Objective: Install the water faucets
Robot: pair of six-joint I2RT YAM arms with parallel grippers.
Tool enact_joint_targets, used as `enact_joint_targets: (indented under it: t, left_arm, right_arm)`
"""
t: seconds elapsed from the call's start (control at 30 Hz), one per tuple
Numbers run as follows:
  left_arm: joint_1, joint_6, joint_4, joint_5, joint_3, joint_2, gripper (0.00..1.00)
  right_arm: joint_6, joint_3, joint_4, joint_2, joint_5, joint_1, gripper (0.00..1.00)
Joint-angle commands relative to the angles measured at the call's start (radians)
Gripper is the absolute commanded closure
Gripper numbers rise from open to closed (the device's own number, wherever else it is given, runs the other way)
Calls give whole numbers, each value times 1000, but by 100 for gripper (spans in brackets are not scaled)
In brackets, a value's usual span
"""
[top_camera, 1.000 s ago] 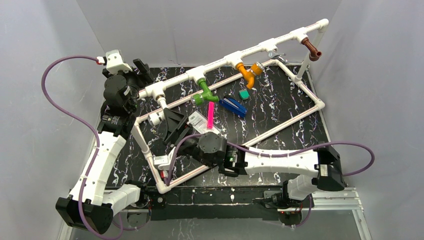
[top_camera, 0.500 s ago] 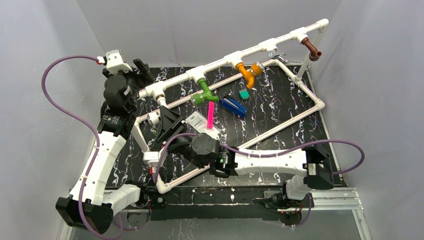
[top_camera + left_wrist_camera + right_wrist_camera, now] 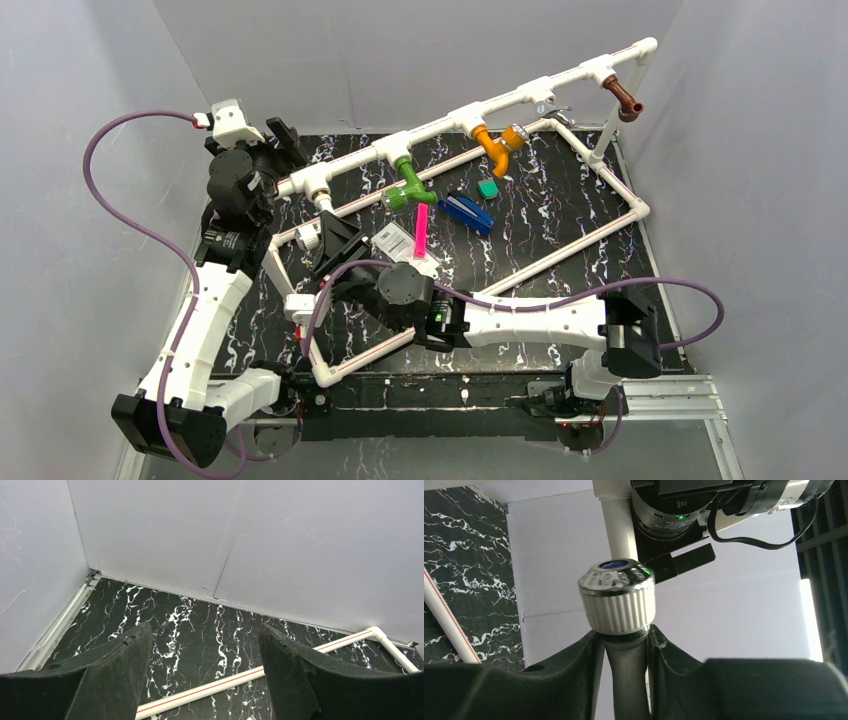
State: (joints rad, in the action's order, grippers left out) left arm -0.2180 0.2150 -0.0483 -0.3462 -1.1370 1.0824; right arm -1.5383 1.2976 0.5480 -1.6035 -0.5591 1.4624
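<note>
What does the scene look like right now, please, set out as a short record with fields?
left gripper: open, nothing between its fingers
right gripper: closed around the white faucet, just below its ribbed knob
white faucet place: under the leftmost tee of the pipe frame; whether seated, cannot tell
mounted on frame: green faucet, orange faucet, brown faucet
loose on table: pink piece, blue piece

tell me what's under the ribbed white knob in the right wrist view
The white plastic faucet's narrow stem drops from the ribbed white round knob, clamped between the right gripper's black fingers. Lower down the fingers hide the rest of it.
</note>
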Motion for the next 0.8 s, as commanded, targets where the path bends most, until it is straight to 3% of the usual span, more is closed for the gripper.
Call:
enact_joint_targets:
  t: [0.0, 0.13, 0.27, 0.57, 0.77]
  left_arm:
    - [17, -9, 329, -23, 121, 124, 25]
    - [17, -9, 329, -24, 121, 123, 25]
    - [17, -10, 330, -23, 120, 123, 25]
    - [19, -11, 332, -22, 119, 122, 25]
    - [20, -10, 332, -19, 119, 120, 25]
  right_arm:
    - [47, 57, 42, 0, -7, -12, 60]
    - [75, 57, 46, -6, -19, -19, 74]
    - [122, 47, 66, -9, -29, -19, 99]
    - [334, 18, 234, -41, -92, -19, 99]
    - [624, 6, 311, -37, -129, -18, 99]
